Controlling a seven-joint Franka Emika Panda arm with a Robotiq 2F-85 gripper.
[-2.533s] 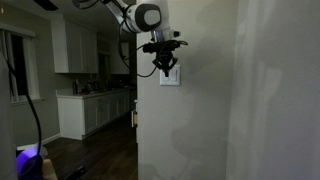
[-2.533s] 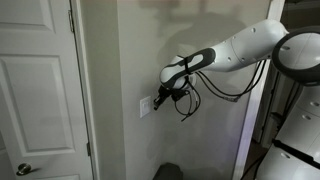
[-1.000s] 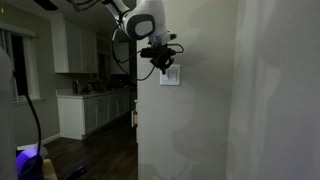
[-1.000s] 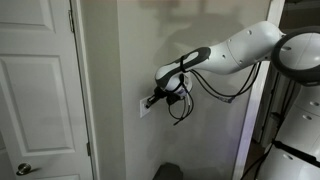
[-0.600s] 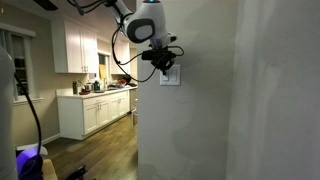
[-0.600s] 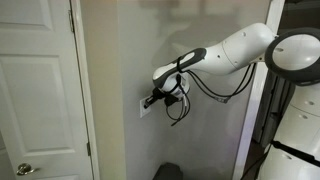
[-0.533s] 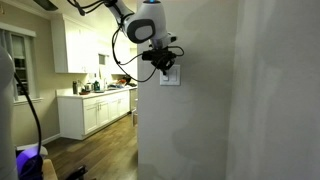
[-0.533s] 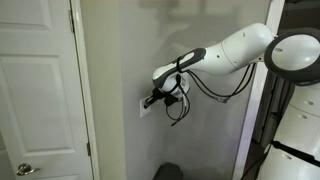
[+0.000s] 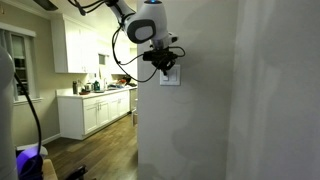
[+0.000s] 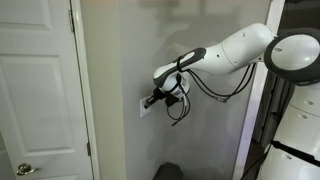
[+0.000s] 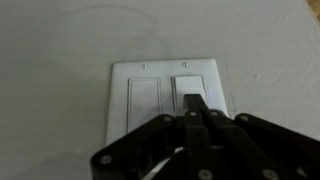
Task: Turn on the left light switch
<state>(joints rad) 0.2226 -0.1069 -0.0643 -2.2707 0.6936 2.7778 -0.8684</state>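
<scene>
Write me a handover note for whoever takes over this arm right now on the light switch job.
Gripper: shut, holding nothing, pointed at the wall plate.
Left light switch: mostly uncovered in the wrist view. The fingertips sit in front of the right rocker instead; whether they touch it cannot be told.
Done: the kitchen in an exterior view has gone bright since a second ago, so a rocker was probably pressed.
Left: check the left rocker; if it is off, shift over and press it.

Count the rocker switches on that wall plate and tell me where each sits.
2. Both sit on the wall plate: the left rocker mostly in view, the right rocker beside it, partly covered by the gripper. None seem hidden.
</scene>
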